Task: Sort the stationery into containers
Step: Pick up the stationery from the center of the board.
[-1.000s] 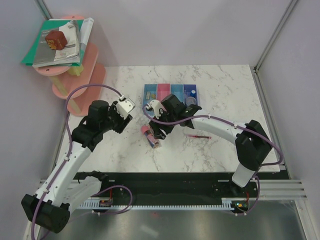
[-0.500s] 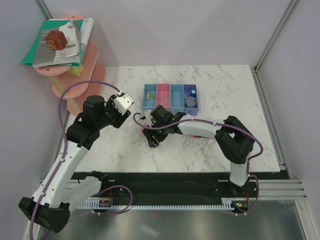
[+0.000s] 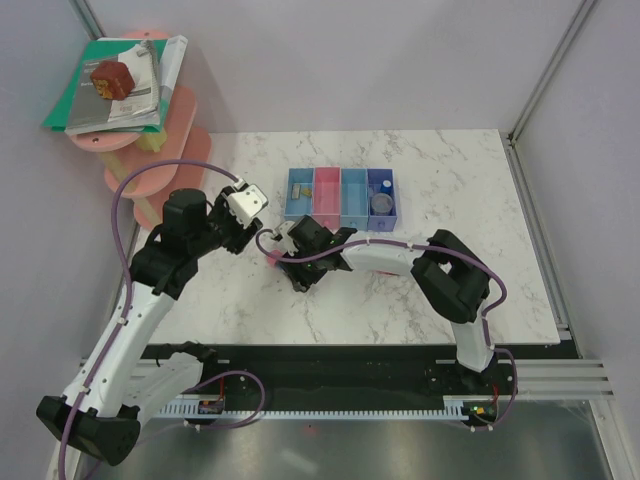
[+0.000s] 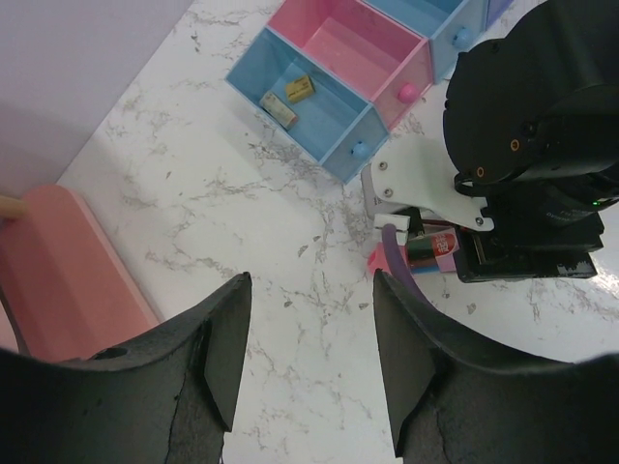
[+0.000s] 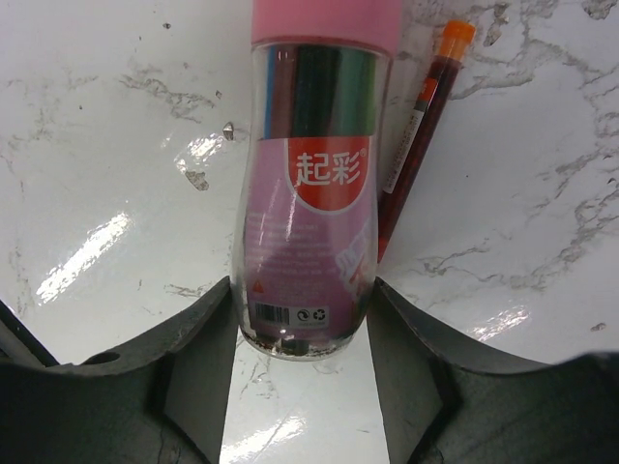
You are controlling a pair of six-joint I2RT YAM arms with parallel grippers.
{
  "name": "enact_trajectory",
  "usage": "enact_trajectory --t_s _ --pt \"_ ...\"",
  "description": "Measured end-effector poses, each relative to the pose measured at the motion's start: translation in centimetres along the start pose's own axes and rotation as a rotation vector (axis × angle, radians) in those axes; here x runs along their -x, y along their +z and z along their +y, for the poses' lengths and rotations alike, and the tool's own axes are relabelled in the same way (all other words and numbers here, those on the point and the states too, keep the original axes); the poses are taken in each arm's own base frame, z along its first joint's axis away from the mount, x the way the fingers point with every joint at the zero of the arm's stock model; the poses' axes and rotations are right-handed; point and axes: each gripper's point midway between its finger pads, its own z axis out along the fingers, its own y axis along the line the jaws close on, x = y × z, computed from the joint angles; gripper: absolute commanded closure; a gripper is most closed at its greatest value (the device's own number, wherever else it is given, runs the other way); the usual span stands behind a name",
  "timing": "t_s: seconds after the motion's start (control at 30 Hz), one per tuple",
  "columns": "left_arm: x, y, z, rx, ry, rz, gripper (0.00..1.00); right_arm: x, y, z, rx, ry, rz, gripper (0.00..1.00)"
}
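The pink-capped dark tube lies flat on the marble table; its pink cap shows in the top view. My right gripper is low and closing on it, one finger on each side of the tube's base. A thin red pen with an orange tip lies right beside the tube. The four joined trays stand behind. Tan blocks lie in the left light-blue tray, and a grey blue-capped cylinder lies in the dark-blue one. My left gripper is open and empty above bare table, left of the tube.
A tiered pink round shelf stands at the far left with stacked books and a brown block on top. The right arm stretches across the table's middle. Walls close in the table at left, back and right.
My right gripper has swung left and down over the tube, which now sits between its fingers and lies a little further left. My left arm has risen slightly.
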Motion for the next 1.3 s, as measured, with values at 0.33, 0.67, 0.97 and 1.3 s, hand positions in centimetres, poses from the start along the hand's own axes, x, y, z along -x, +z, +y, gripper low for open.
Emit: enact_trajectory --t_s 0.33,0.67,0.97,1.3 --pt "-1.3 0.6 -0.8 -0.020 -0.006 0.012 0.39 0.2 0.0 -0.5 -0.034 -0.039 0.005 0.51" --pt "-1.5 0.7 -0.9 -0.017 -0.006 0.008 0.39 0.3 -0.3 -1.6 -0.085 -0.091 0.019 0.61" --pt "-2.1 1.0 -1.2 -0.022 -0.015 0.017 0.39 1.2 -2.0 -2.3 -0.131 -0.157 -0.001 0.63" --pt "-4.3 2.2 -2.3 -0.042 -0.047 0.046 0.39 2.7 -6.6 -3.1 -0.191 -0.272 -0.079 0.64"
